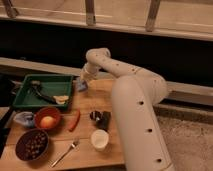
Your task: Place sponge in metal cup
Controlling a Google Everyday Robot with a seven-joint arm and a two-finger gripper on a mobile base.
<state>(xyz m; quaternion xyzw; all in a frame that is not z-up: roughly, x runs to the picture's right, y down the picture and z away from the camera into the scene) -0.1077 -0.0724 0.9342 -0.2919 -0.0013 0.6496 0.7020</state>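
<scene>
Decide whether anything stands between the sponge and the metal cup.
Nothing visible does. The gripper is at the blue sponge beside the green tray; only bare tabletop lies between it and the metal cup. The red chili lies off that line.

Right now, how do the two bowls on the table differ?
The red bowl holds one orange round thing; the dark bowl holds many small dark pieces. The red bowl sits nearer the green tray; the dark bowl at the front corner. Both are round. The gripper is behind them, at the blue sponge.
</scene>
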